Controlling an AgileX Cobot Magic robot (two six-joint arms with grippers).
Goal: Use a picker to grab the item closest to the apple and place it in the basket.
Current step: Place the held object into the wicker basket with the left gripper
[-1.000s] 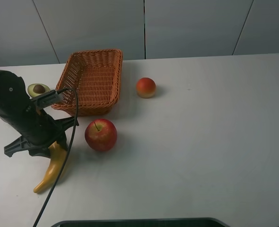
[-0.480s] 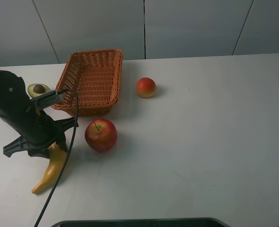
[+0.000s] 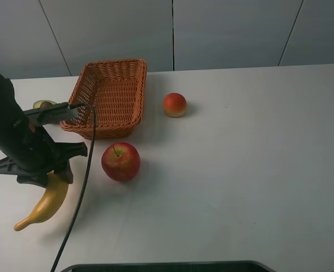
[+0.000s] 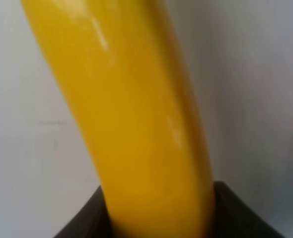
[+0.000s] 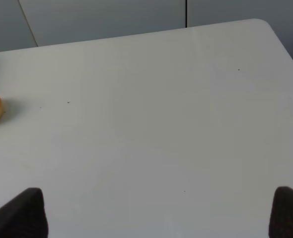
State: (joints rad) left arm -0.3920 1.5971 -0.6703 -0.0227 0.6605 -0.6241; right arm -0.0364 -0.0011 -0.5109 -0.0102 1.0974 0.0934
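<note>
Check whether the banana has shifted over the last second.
Yes. The banana, held by the left gripper, has swung leftward, farther from the apple, which stayed put.

We are seeing a yellow banana (image 3: 44,202) (curved, glossy) slanting beside the red apple (image 3: 120,161), its upper end sitting pinched in the left gripper (image 3: 55,177); the woven orange basket (image 3: 113,93) is standing just behind them.

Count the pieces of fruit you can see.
4: the apple in front of the basket; the peach right of the basket; the banana in the left claw, left of the apple; the avocado left of the basket, mostly hidden behind the left arm. Others could be hidden there.
</note>
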